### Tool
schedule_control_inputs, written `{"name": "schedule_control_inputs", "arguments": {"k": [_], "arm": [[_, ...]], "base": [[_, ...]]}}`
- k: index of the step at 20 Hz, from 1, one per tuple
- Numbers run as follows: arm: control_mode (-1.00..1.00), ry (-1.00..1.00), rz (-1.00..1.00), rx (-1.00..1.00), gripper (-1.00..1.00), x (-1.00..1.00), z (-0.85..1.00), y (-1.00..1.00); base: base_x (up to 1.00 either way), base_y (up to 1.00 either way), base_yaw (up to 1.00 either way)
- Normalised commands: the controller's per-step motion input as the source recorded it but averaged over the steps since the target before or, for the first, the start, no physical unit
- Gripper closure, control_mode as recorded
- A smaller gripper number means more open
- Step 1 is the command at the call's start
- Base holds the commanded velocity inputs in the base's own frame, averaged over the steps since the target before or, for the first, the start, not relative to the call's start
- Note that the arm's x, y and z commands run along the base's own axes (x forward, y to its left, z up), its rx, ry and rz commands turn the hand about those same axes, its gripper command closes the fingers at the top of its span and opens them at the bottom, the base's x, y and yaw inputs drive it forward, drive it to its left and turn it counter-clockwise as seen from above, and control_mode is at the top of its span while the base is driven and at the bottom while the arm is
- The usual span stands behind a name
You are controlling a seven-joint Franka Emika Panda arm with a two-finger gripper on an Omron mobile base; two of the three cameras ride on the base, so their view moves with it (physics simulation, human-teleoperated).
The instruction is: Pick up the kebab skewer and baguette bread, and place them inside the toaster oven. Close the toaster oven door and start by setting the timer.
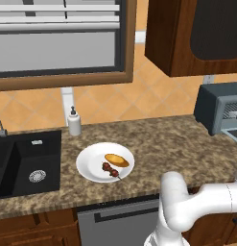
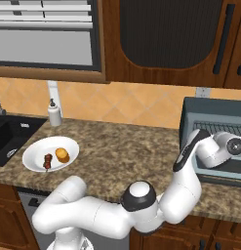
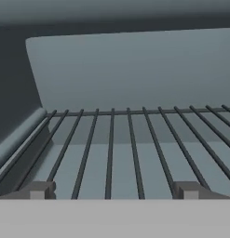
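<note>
The kebab skewer (image 1: 109, 168) (image 2: 48, 161) and the baguette bread (image 1: 116, 160) (image 2: 62, 155) lie side by side on a white plate (image 1: 88, 166) (image 2: 34, 155) on the counter. Far to their right stands the blue-grey toaster oven (image 1: 213, 108) (image 2: 190, 119). The toaster oven door (image 2: 220, 172) is folded down flat. My arm reaches to the oven's mouth. In the hand view my gripper (image 3: 111, 190) is open and empty, its fingertips (image 3: 39, 189) wide apart just above the front of the wire rack (image 3: 128, 139) inside the oven.
A black sink (image 1: 24, 163) is set into the granite counter (image 1: 163, 144) at the left, with a white soap dispenser (image 1: 74, 122) behind the plate. Dark wood cabinets (image 2: 166, 39) hang above the oven. The oven's inner wall shows on the left side of the hand view.
</note>
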Motion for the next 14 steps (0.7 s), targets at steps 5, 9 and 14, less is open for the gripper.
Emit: {"name": "schedule_control_inputs", "arguments": {"k": [5,9,14], "arm": [[-1.00,0.04,0.00,0.00,-1.00,0.00,-0.17,0.00],[-1.00,0.05,0.00,0.00,-1.00,-0.03,-0.36,0.00],[-1.00,0.00,0.00,0.00,-1.00,-0.37,-0.67,0.00]], "base": [[0.00,0.00,0.00],[0.00,0.00,0.00],[0.00,0.00,0.00]]}}
